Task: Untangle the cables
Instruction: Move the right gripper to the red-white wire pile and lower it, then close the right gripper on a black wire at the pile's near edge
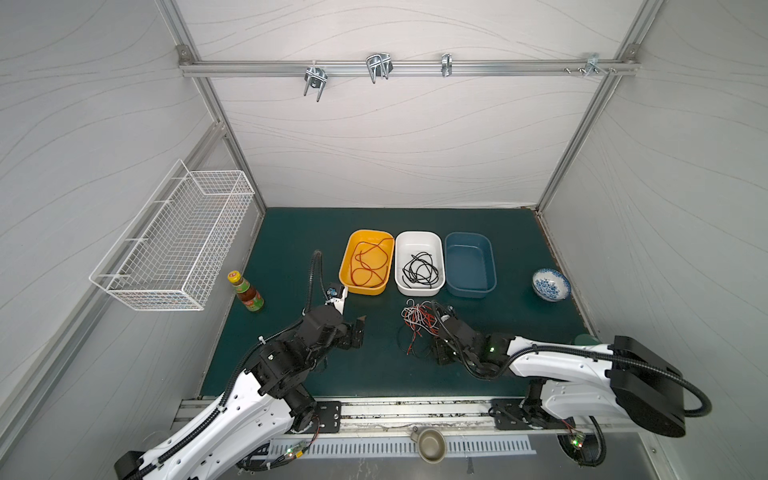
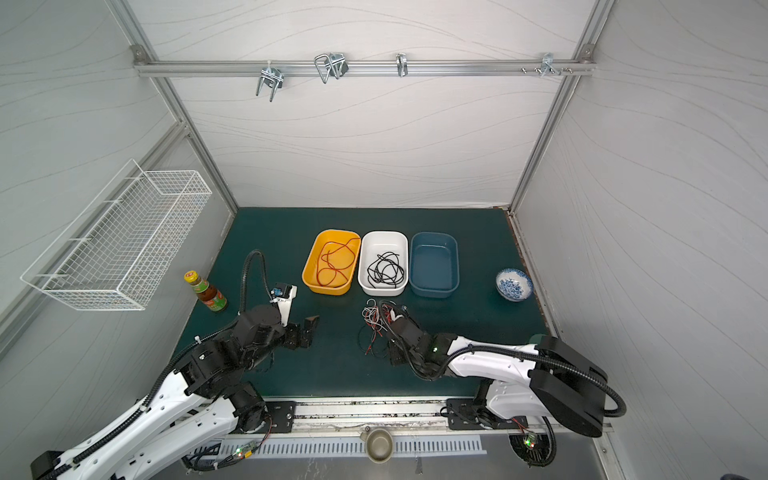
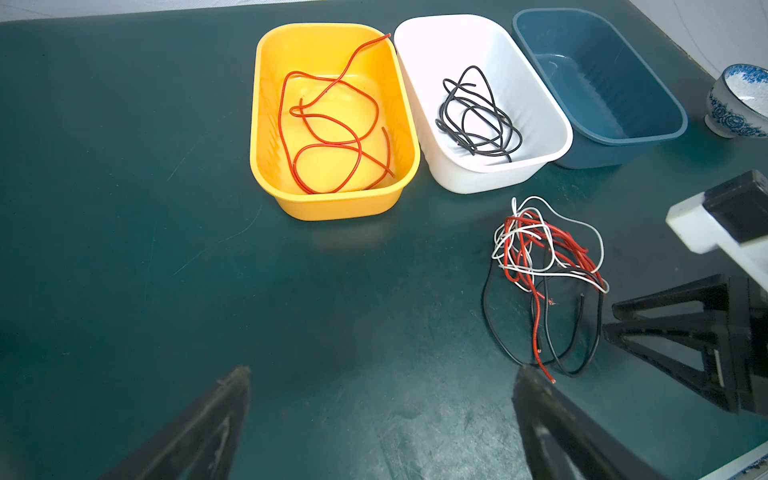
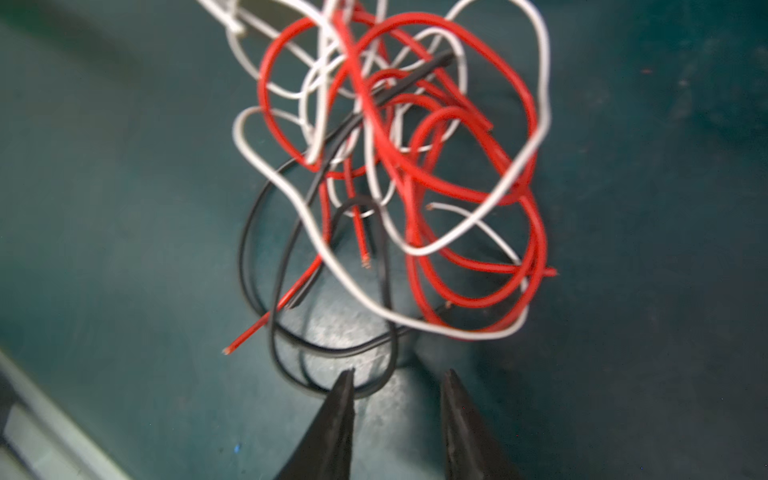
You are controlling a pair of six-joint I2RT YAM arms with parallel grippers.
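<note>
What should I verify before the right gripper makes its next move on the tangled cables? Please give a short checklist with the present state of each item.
1. Right gripper at the tangle, jaws apart: ok.
2. Only one cable between the jaws: cannot tell. A black loop runs close to one fingertip, and the picture is blurred.
3. Black loop free of the rest: not ok. A red cable and a white cable cross it.
4. Left gripper open, holding nothing: ok.
5. White bin, already holding black cables, has room: ok.
</note>
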